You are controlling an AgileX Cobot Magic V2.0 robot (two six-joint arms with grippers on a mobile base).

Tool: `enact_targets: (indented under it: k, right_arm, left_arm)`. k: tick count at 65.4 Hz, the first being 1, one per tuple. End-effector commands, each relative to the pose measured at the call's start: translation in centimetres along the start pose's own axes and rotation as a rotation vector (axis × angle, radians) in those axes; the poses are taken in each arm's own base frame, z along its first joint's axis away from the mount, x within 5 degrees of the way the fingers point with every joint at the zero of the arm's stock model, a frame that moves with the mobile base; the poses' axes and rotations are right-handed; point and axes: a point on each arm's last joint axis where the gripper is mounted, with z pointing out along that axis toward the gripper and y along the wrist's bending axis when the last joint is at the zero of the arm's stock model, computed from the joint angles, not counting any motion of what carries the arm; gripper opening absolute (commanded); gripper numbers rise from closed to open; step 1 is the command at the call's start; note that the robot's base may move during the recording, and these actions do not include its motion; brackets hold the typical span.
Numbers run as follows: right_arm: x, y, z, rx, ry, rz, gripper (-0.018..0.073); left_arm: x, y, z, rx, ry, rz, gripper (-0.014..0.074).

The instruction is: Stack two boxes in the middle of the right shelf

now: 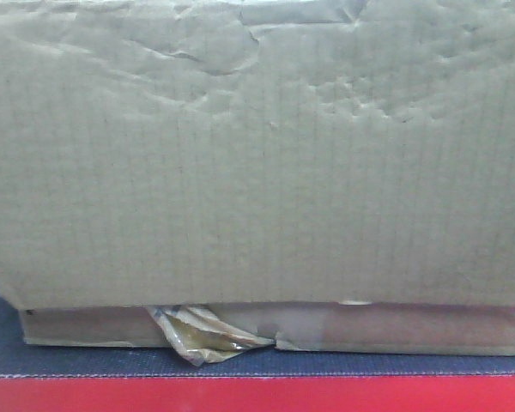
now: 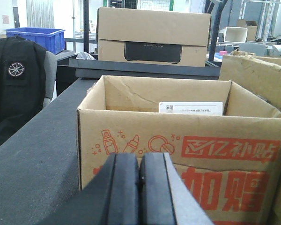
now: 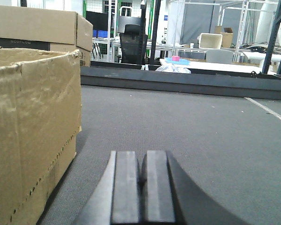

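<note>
The tall dented box (image 1: 257, 154) fills the front view on the dark grey tabletop (image 1: 69, 360), and the flatter box (image 1: 412, 330) with its shiny tape tag (image 1: 208, 336) shows just below its lower edge. In the right wrist view the tall box stands just left of the right gripper (image 3: 143, 168), apart from it. The 2 fingers of that gripper are pressed together on nothing. The left gripper (image 2: 140, 173) is likewise pressed together and empty, facing an open red-printed carton (image 2: 178, 140) near ahead.
</note>
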Motion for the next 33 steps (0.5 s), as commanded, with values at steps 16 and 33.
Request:
enact_targets:
  k: [16,33]
  right_arm:
    - [-0.2,0.0,0.0,0.0,-0.019,0.0,-0.0165]
    - [-0.2,0.0,0.0,0.0,-0.019,0.0,-0.0165]
  left_arm:
    - [-0.6,0.0,-0.1,0.007,-0.066,-0.001,-0.0111]
    - [-3.7,-0.1,-0.7,0.0,-0.03,-0.001,-0.0111]
